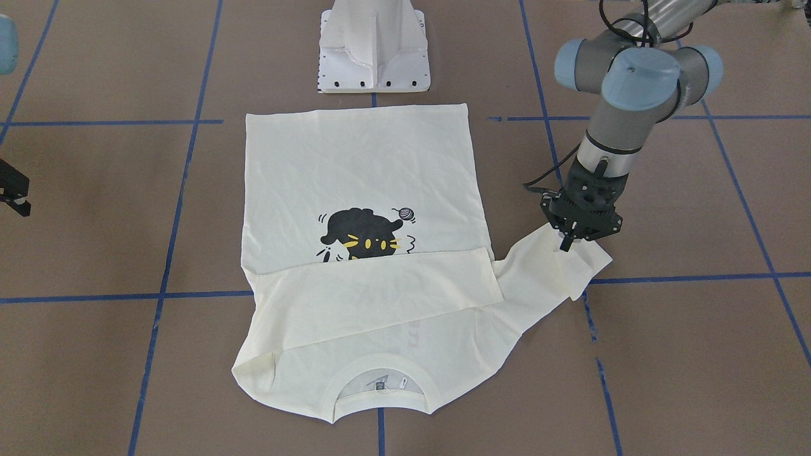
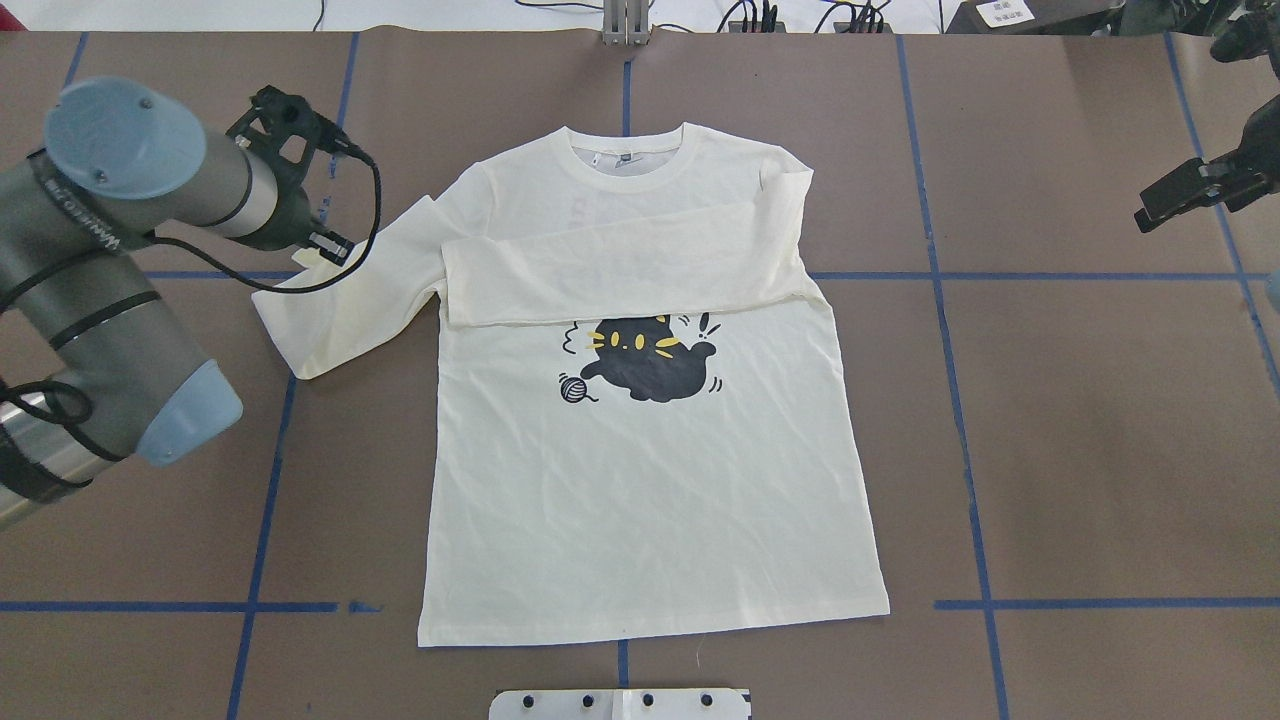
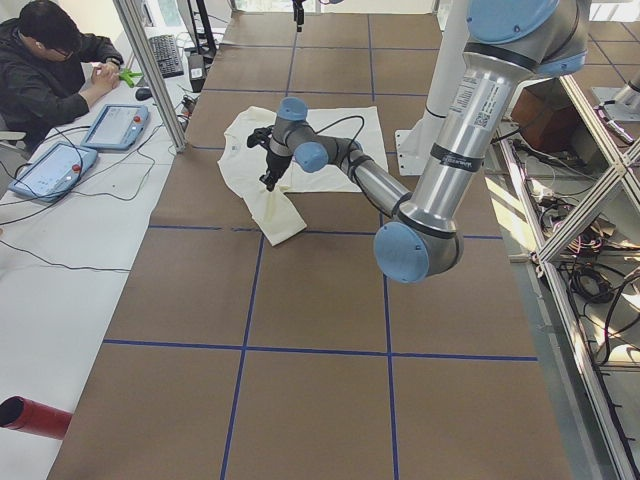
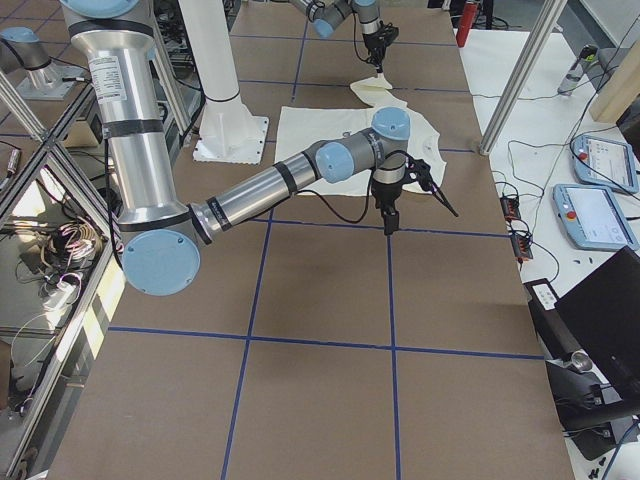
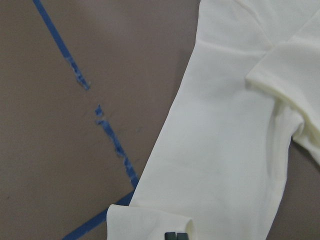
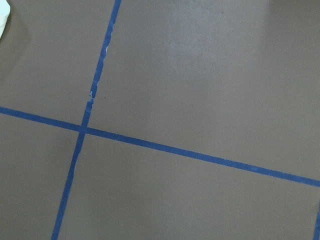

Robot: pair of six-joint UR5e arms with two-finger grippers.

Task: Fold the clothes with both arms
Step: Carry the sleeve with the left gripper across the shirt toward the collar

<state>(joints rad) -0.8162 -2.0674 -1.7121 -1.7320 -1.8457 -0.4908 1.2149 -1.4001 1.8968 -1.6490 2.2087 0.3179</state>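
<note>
Toward the table's (image 1: 697, 354) left edge, the left gripper (image 1: 566, 246) clenches the T-shirt's (image 1: 355, 164) sleeve (image 1: 545, 278). The right gripper's state is unclear.

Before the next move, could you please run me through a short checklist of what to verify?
1. Left gripper has the free sleeve at its cuff: ok, the fingertips look shut on the cloth in the left wrist view.
2. Folded sleeve lies across the chest: ok.
3. T-shirt body flat, print up: ok, with only light wrinkles.
4. Right gripper clear of the shirt: ok, it hangs over bare table.
5. Right gripper open and ready: cannot tell.
6. Cuff gripped as a single layer: not ok, it looks doubled over at the fingertips.
</note>
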